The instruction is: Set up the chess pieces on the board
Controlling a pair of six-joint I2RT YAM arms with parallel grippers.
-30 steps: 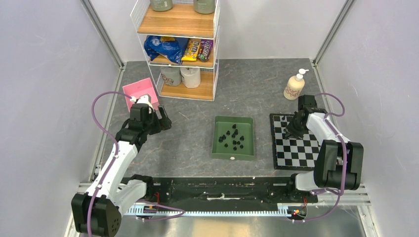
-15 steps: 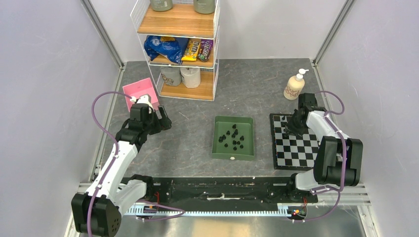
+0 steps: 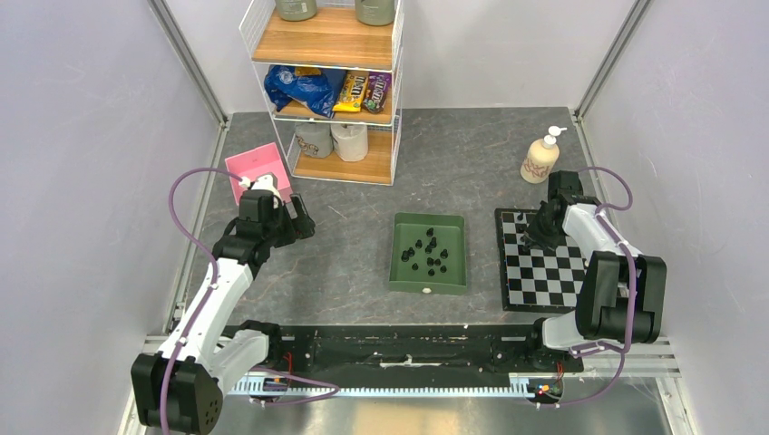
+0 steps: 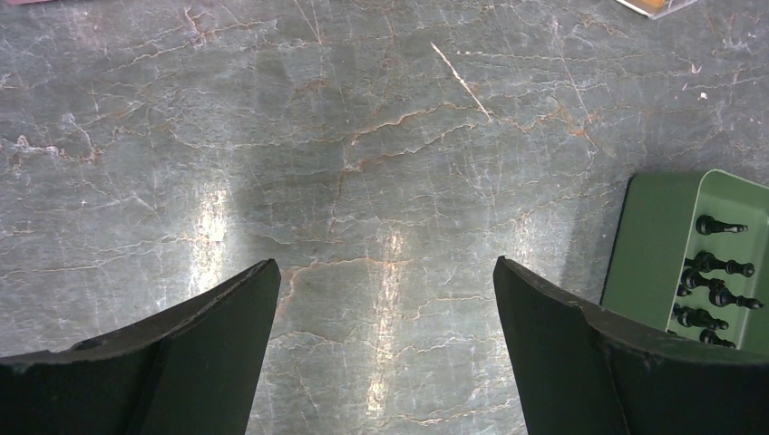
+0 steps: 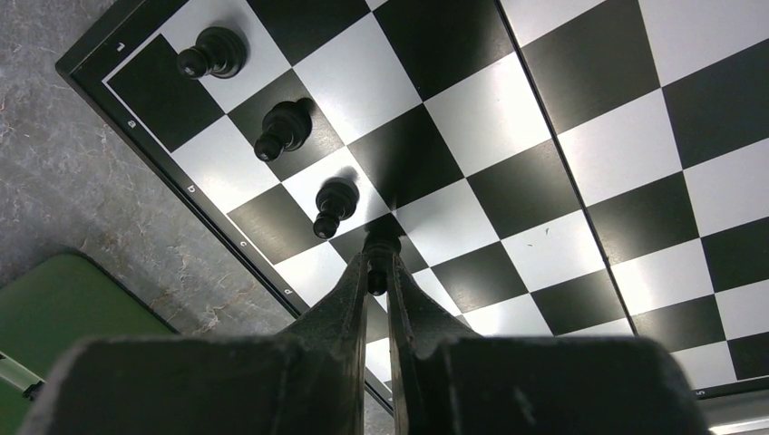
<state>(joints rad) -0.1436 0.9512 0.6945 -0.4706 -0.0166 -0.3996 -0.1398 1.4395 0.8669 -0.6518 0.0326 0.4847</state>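
1. Top view: the board (image 3: 544,283) lies at 3 o'clock from the green tray (image 3: 426,288). Most of the chess pieces (image 3: 426,254) are in that tray. My right hand (image 3: 537,237) is low over the board's 11 o'clock corner. My left hand (image 3: 295,222) hangs well apart, at 9 o'clock from the tray.

2. Left wrist view: my left hand (image 4: 385,265) is wide and holds nothing. Only the bare grey surface (image 4: 363,136) is under it. The tray (image 4: 653,245) peeks in at 4 o'clock, with black pieces standing upright inside.

3. Right wrist view: my right hand (image 5: 381,272) is narrow and pinches the top of one small black piece, the held piece (image 5: 383,243). It sits over a square by the board's (image 5: 544,181) edge. I cannot tell if its foot touches the square yet. Three black pieces (image 5: 283,127) stand in a row going off toward 11 o'clock. The closest one is just beside my fingers (image 5: 349,299).

4. What could go wrong, I think:
   - If I let go while the held piece is tilted or not down, it could fall over and roll.
   - If my fingers spread too far, they could bump the closest piece and knock the row down.
   - The piece could stick to one finger and lift away with it.
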